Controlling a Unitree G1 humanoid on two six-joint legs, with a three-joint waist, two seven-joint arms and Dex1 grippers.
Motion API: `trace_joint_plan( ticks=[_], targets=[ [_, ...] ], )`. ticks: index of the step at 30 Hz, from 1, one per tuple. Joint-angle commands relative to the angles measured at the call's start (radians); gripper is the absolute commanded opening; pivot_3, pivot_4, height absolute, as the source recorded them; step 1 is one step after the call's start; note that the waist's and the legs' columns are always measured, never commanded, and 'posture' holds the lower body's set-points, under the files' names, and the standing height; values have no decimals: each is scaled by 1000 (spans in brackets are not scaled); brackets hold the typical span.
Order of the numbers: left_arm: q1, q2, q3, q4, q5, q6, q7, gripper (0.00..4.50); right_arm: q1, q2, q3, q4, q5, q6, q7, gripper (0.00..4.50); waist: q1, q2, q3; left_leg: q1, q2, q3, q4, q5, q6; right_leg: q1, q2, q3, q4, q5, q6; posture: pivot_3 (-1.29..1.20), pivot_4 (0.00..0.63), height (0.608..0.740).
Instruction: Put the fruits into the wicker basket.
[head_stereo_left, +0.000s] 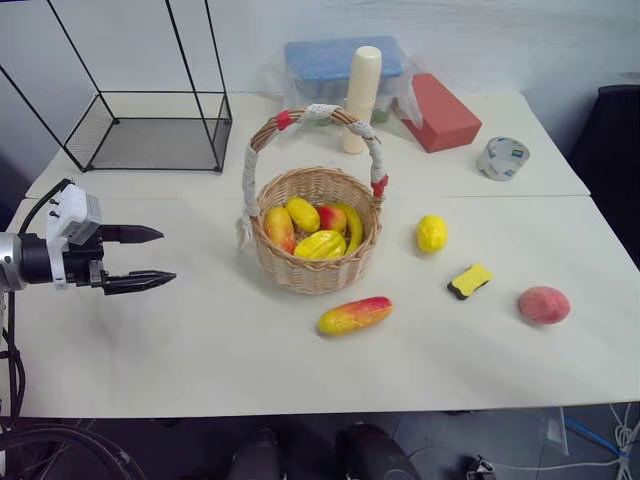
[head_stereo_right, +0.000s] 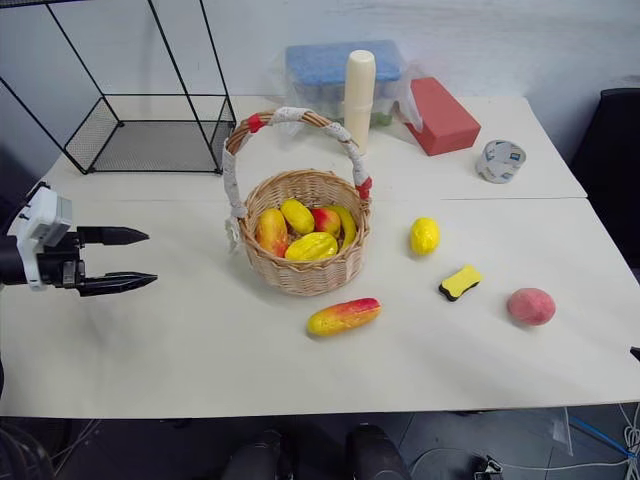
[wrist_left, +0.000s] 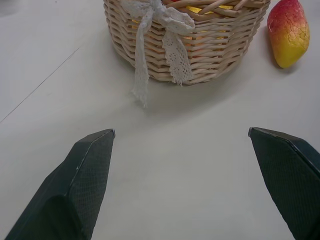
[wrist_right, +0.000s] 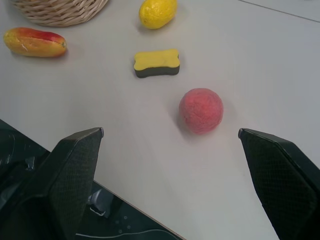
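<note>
On the white desk (head_stereo_left: 200, 360), the wicker basket (head_stereo_left: 316, 268) sits mid-surface, already holding several yellow and red fruits (head_stereo_left: 312, 230). Three fruits lie outside it: the mango (head_stereo_left: 354, 315) just in front of the basket, the lemon (head_stereo_left: 431, 233) to its right, and the peach (head_stereo_left: 544, 304) well apart near the right edge. A yellow-and-black sponge (head_stereo_left: 470, 280) lies between lemon and peach. My left pincer (head_stereo_left: 140, 258) hovers wide and empty left of the basket, pointing toward it across bare desk. My right pincer (wrist_right: 170, 137) hangs wide and empty, with the peach between its fingers' line of sight. Behind the basket stand a cream cylinder (head_stereo_left: 361, 98), a blue box (head_stereo_left: 320, 60), a red block (head_stereo_left: 440, 112), a tape roll (head_stereo_left: 503, 158) and a wire bin (head_stereo_left: 150, 140).
</note>
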Motion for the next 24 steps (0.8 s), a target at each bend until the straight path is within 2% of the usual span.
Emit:
trace_joint_plan(
  ticks=[1,10,24],
  targets=[
    [-18,6,12,11,-3,-22,-18,4500,4,14,-51,-23,13,8,0,4467,0,0,0,0,0,0,0,0,0,0,0,0,0,0,0,0,150,740],
    [-84,-6,-14,79,39,-57,11,4500,-11,41,-21,-8,-56,-81,-67,4467,0,0,0,0,0,0,1,0,0,0,0,0,1,0,0,0,150,740],
    [-105,-16,-25,101,49,-58,25,4500,-3,37,3,14,-87,-110,-86,4467,0,0,0,0,0,0,1,0,0,0,0,0,1,0,0,0,150,740]
  ],
)
